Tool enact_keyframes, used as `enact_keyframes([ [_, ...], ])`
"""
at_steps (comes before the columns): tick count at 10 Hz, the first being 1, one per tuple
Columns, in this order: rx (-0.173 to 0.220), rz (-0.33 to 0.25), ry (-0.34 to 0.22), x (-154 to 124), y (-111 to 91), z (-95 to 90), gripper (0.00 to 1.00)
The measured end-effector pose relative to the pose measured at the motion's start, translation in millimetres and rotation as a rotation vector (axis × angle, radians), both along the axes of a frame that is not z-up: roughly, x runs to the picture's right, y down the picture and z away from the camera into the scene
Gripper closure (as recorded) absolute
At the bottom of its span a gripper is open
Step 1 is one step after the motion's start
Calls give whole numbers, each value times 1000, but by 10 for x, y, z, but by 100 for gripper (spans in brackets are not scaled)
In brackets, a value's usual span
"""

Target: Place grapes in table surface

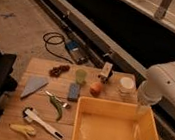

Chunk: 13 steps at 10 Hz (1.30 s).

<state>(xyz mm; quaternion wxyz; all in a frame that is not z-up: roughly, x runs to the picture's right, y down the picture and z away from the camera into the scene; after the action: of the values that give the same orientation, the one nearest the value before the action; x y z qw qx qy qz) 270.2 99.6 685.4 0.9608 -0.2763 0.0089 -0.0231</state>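
The grapes [59, 70], a small dark reddish-brown cluster, lie on the table surface [34, 103] near its far left edge, left of the green cup [81, 76]. The table surface is a light tan wooden plank top. My white arm [167, 84] comes in from the right. My gripper [143, 109] hangs down from it over the far right corner of the yellow bin, far from the grapes. Nothing shows in the gripper.
A big yellow bin [80, 134] fills the table's near right. An orange fruit [96, 88], blue sponge [73, 91], green pepper [57, 106], grey wedge [33, 86], white-handled tool [41, 122], banana [22, 129], white jar [126, 85] and small box [105, 70] also lie there. A cable [53, 42] lies on the floor.
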Motion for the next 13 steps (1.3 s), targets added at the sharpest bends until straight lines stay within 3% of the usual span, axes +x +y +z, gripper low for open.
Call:
enact_keyframes([
  [5,-1,-150,-113,-1098,-135,130,35],
  [8,-5,-263,-239,-1906,-1,96,35],
  [13,-4,-276,-248,-1950,17,87,35],
])
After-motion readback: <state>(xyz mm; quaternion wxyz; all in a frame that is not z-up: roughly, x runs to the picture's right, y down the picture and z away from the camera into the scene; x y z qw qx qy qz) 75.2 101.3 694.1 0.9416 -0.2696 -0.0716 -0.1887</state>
